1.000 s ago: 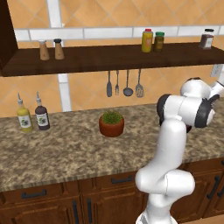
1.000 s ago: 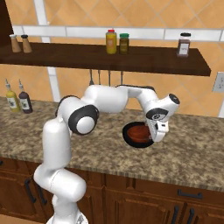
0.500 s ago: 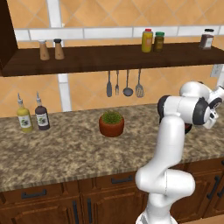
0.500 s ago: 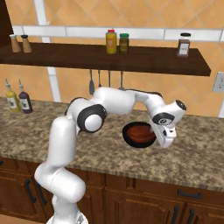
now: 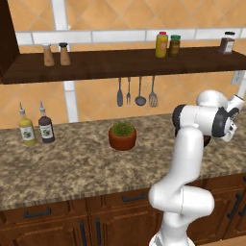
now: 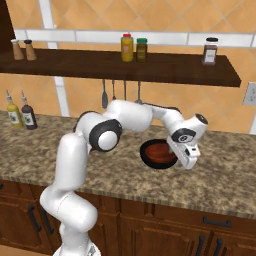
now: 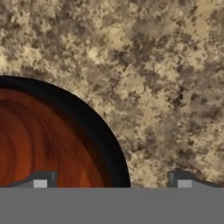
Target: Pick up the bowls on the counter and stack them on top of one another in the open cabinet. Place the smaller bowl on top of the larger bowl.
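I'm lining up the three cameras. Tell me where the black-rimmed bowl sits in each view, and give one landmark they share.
Left base view: a dark sliver of the larger bowl peeks out at the right, mostly hidden behind the arm.
Right base view: right of centre on the counter, just left of the gripper.
Hand view: lower left, black rim arcing round a red-brown inside; one fingertip over the inside, one beyond the rim.
Shared landmark: the speckled granite counter.

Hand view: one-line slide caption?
Open hand straddling the black rim of the larger bowl, one fingertip over its red-brown inside, the other over the granite counter.
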Controlling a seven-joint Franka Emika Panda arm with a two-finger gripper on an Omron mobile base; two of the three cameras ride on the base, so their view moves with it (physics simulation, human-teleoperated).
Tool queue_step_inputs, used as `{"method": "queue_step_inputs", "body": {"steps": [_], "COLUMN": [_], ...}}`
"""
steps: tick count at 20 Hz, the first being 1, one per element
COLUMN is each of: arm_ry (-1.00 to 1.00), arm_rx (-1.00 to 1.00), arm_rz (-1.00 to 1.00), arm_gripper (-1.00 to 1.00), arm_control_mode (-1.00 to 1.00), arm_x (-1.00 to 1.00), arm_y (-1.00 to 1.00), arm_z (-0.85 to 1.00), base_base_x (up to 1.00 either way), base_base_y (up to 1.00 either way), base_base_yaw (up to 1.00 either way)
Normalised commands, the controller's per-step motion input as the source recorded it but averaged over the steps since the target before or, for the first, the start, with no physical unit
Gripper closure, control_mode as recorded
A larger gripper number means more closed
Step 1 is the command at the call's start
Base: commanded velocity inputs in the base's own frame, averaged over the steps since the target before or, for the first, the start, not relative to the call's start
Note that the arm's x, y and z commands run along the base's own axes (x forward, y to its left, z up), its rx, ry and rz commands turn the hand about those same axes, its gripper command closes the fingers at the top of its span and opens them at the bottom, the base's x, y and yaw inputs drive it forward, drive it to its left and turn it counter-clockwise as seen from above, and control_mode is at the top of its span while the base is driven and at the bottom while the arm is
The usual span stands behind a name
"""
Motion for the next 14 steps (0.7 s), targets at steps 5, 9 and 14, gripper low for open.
{"method": "queue_step_inputs", "body": {"steps": [5, 9, 14], "arm_ry": [-0.06, -0.03, -0.01], "arm_rx": [-0.02, -0.02, -0.07], "arm_rz": [0.0, 0.0, 0.0], "arm_gripper": [-1.0, 1.0, 1.0], "arm_control_mode": [-1.0, -1.0, -1.0], "arm_x": [0.0, 0.0, -0.02], "arm_y": [0.13, 0.42, 0.49], "arm_z": [-0.29, -0.21, -0.02], "base_base_x": [0.0, 0.0, 0.0], "base_base_y": [0.0, 0.0, 0.0], "base_base_yaw": [0.0, 0.0, 0.0]}}
